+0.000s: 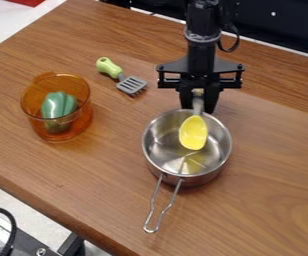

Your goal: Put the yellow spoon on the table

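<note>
The black gripper (198, 100) hangs at the far side of the metal pot (226, 142), shut on the grey handle of the yellow spoon (193, 133). The spoon's yellow bowl points toward the camera and is seen over the pot's opening, with a yellow reflection on the pot's inside. Whether the spoon touches the pot, I cannot tell. The wooden table (277, 165) lies under and around the pot.
An orange see-through pot (76, 122) with a green pepper (58, 106) inside stands at the left. Between it and the arm lies a spatula (130, 85) with a light green handle. The metal pot's wire handle (151, 212) points toward the near edge.
</note>
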`<state>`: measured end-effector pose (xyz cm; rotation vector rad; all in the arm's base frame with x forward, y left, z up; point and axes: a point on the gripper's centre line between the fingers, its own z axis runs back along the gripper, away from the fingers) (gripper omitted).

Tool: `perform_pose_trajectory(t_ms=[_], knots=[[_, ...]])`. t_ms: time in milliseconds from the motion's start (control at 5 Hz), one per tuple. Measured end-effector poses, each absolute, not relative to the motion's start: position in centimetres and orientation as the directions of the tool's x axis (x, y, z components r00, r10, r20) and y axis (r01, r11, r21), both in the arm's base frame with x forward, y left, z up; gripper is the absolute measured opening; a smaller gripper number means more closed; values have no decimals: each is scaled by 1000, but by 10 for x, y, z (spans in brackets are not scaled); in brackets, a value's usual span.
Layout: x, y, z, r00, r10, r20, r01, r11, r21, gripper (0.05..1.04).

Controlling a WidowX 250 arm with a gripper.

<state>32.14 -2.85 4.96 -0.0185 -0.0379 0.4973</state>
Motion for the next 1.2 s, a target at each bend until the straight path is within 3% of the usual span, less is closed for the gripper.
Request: perform_pose_trajectory(t_ms=[400, 1200], knots=[[321, -21, 69, 840, 542, -25, -542, 838, -64, 315], [332, 43, 105, 886, 415, 205, -394, 909, -136, 315]])
